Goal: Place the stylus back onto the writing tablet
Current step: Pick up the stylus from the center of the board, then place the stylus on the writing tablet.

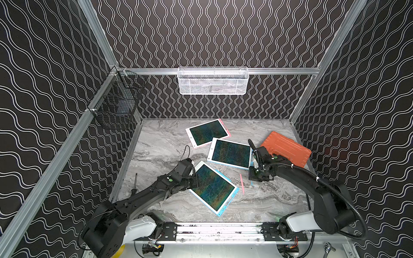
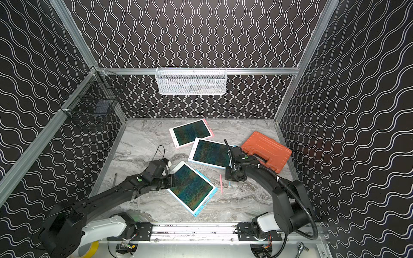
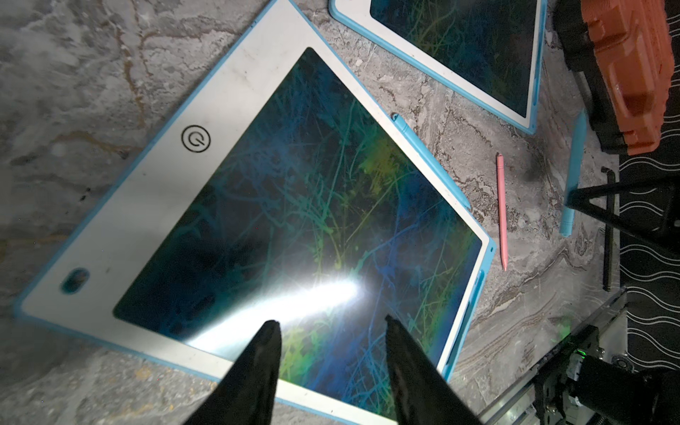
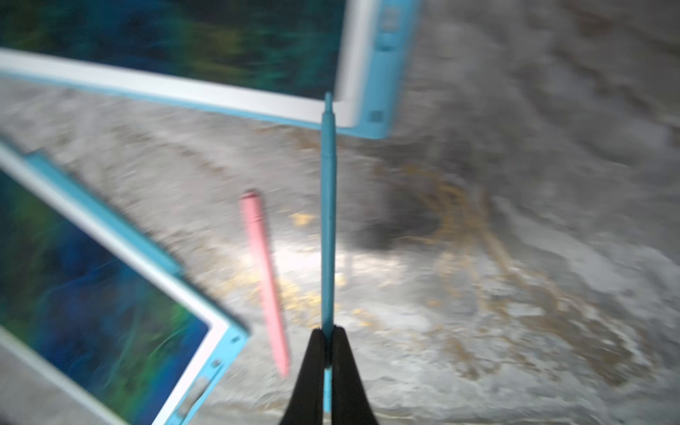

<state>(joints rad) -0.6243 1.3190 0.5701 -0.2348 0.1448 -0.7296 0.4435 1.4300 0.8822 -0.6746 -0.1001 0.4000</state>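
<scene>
Three writing tablets lie on the marble table: a pink-framed one (image 1: 207, 133) at the back, a blue-framed one (image 1: 231, 153) in the middle, and a blue-framed one (image 1: 213, 188) nearest the front. My right gripper (image 4: 328, 331) is shut on a blue stylus (image 4: 327, 220), held just above the table, its far end at the middle tablet's (image 4: 353, 106) corner. A pink stylus (image 1: 242, 184) lies loose beside it. My left gripper (image 3: 331, 320) hangs open and empty over the front tablet's (image 3: 294, 206) screen, near its edge.
An orange case (image 1: 285, 148) lies at the right, behind my right arm. A white mesh basket (image 1: 213, 81) hangs on the back wall and a black wire basket (image 1: 116, 100) on the left wall. A thin dark tool (image 1: 135, 181) lies by the left wall.
</scene>
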